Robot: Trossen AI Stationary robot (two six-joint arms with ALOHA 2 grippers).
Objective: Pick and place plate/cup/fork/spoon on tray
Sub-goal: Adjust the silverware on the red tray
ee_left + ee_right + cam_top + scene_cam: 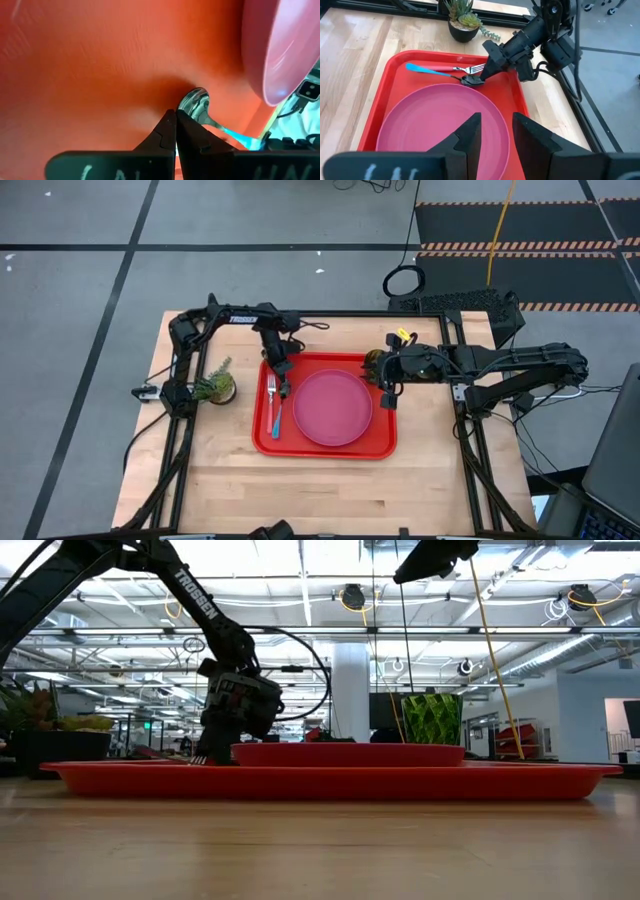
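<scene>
The red tray (pixel 385 442) lies mid-table. On it are the pink plate (pixel 333 408), the fork (pixel 270 388) and the blue-handled spoon (pixel 277 418), side by side left of the plate. The green cup (pixel 432 718) stands upright at the tray's far right corner (pixel 372 362). My left gripper (pixel 175 114) is shut and slants down over the tray, its tips at the spoon's bowl (pixel 196 102). My right gripper (pixel 495 130) is open and empty above the plate's right edge. My left gripper's shut fingertips (pixel 484 74) come down at a slant from the far side, at the spoon's bowl (pixel 470 80), with its edge between the fingers. The spoon lies flat on the tray.
A small potted plant (pixel 215 385) stands on the table left of the tray, near the left arm's base. Bare wooden table (pixel 300 490) lies in front of the tray.
</scene>
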